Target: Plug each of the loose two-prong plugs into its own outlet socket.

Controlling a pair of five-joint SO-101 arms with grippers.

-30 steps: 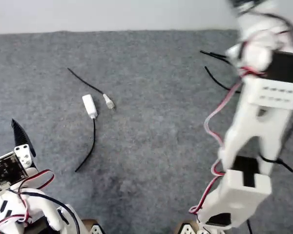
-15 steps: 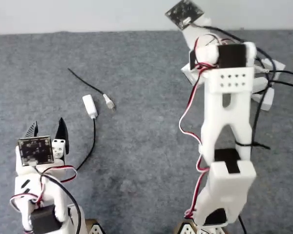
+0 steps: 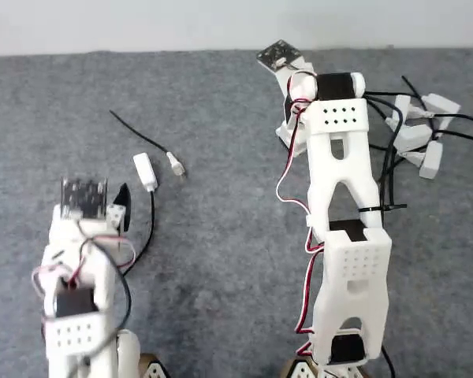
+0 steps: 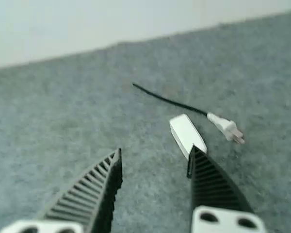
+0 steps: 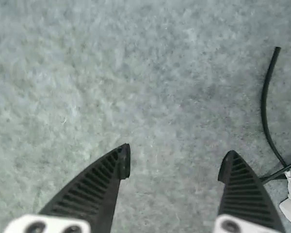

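Observation:
A white outlet socket point(image 3: 144, 171) lies on the grey carpet with its black cord trailing toward the front. Just right of it lies a small white two-prong plug point(image 3: 175, 164), whose thin black cord runs to the back left. In the left wrist view my left gripper point(image 4: 155, 154) is open, a little short of the socket point(image 4: 186, 134), with the plug point(image 4: 227, 128) beyond. One black finger point(image 3: 121, 197) of it shows from above. My right gripper point(image 5: 177, 155) is open over bare carpet at the back middle. Several more white plugs and sockets point(image 3: 416, 135) lie bunched at the back right.
The right arm point(image 3: 339, 157) stretches from the front edge to the back of the table. Black cords point(image 3: 457, 118) tangle around the right-hand bunch; one cord point(image 5: 266, 107) lies beside the right gripper. A pale wall borders the carpet's far edge.
My left arm has swung from the front left corner forward toward the socket. My right arm has swept from the far right to the back middle, uncovering the bunch of plugs.

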